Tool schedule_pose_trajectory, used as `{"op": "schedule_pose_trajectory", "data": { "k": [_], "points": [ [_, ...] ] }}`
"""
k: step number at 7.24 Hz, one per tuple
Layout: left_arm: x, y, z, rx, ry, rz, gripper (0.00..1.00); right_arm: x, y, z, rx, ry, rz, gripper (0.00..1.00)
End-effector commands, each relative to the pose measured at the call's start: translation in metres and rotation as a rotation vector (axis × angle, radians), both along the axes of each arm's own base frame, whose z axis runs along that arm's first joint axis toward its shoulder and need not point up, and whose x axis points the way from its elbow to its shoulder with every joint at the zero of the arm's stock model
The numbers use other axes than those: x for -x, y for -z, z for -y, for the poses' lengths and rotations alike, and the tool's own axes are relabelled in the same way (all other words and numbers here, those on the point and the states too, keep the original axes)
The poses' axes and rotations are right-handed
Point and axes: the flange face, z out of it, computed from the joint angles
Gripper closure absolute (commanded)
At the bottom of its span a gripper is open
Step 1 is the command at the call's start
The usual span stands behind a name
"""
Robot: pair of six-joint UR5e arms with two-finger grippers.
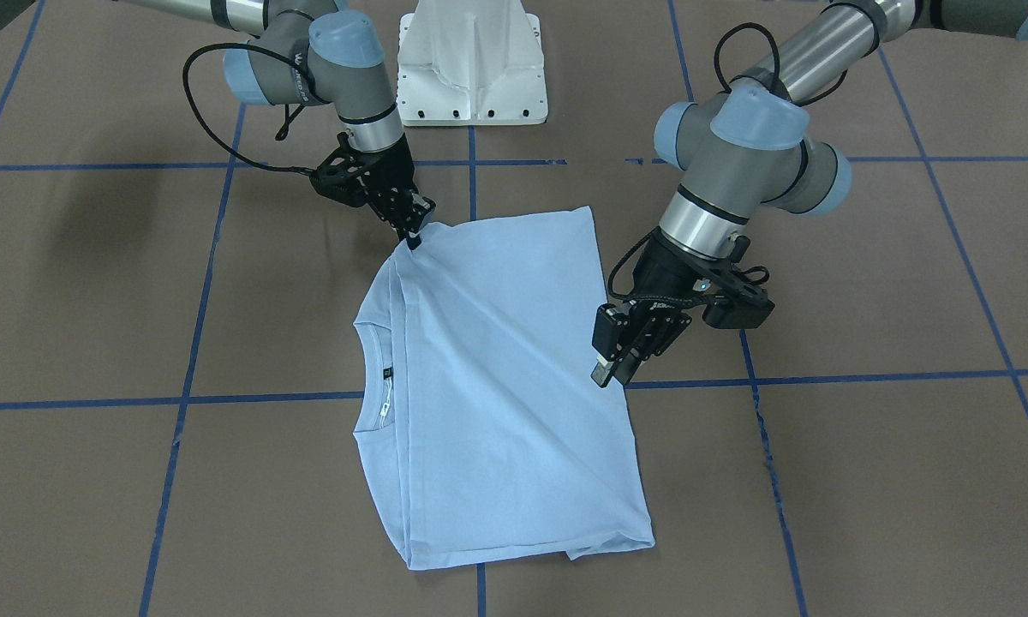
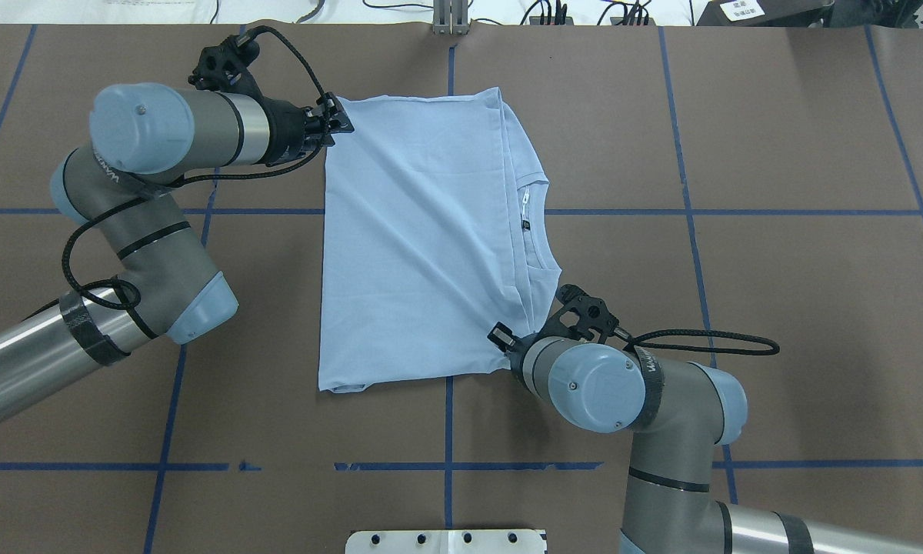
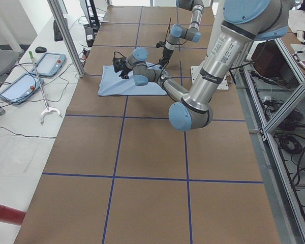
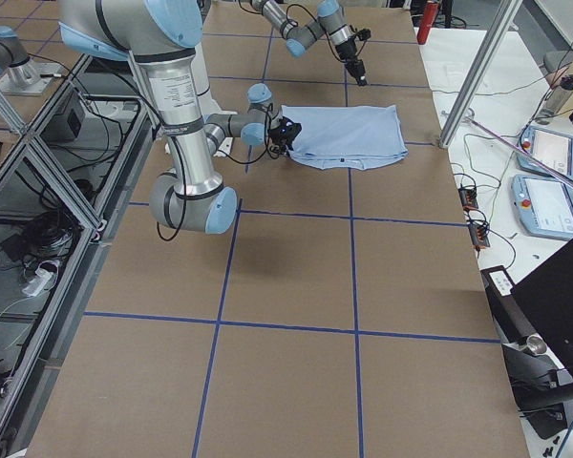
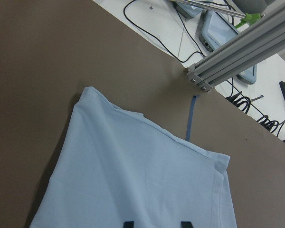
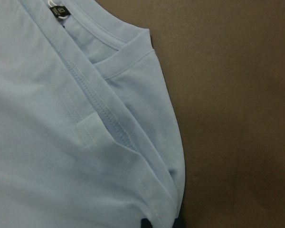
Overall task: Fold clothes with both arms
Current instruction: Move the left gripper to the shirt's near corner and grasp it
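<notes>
Right gripper (image 1: pixel 413 236), nearest the robot, pinching a shoulder-side corner of the light blue T-shirt (image 1: pixel 497 368), which lies folded on the brown desk (image 1: pixel 865 480) beyond it; left gripper (image 1: pixel 610 373), farther out, fingers spread, hovering at the T-shirt's hem-side edge.

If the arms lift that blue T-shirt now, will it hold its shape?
Probably not: the T-shirt looks floppy, creasing diagonally from the corner the right arm pinches in its jaws. Likely light: it lies thin and flat. Its folded-over layers might slide apart.
</notes>
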Motion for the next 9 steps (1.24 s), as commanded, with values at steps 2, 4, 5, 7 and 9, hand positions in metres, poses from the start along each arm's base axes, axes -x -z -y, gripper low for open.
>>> {"op": "schedule_pose_trajectory", "data": {
  "k": [2, 4, 5, 7, 9],
  "points": [
    [0.004, -0.006, -0.004, 0.013, 0.004, -0.009, 0.57, -0.009, 0.013, 0.003, -0.008, -0.008, 0.026, 1.0],
    [0.012, 0.004, -0.062, 0.122, -0.013, -0.124, 0.57, -0.022, 0.024, 0.001, -0.011, -0.014, 0.055, 1.0],
    [0.004, 0.0, -0.116, 0.173, -0.055, -0.119, 0.56, -0.025, 0.027, 0.001, -0.014, -0.017, 0.062, 1.0],
    [-0.034, -0.038, -0.212, 0.258, -0.071, -0.067, 0.53, -0.025, 0.025, 0.001, -0.013, -0.018, 0.059, 1.0],
    [-0.062, -0.065, -0.249, 0.348, -0.106, 0.03, 0.42, -0.025, 0.024, 0.001, -0.013, -0.019, 0.058, 1.0]
  ]
}}
